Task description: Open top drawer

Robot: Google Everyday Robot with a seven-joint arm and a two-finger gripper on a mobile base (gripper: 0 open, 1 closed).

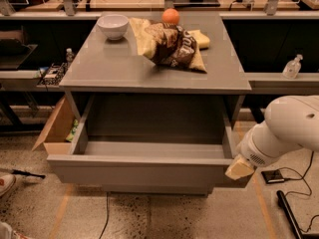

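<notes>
We see the top drawer (139, 172) standing wide open below the front edge of the grey bench (99, 68). Its plain front panel sits well forward of the bench, and its deep grey box shows bare inside. The claw (239, 169), a tan tip at the end of the white arm (289, 126), sits against the right end of the drawer's front panel, below the front right corner of the bench. We cannot tell whether the claw is spread or pressed together.

On the bench top, a white bowl (112, 25) stands near the back left corner and an orange (170, 16) sits at the back edge. A crumpled snack bag (172, 46) lies just in front of the orange. A cardboard box (55, 128) leans by the left side.
</notes>
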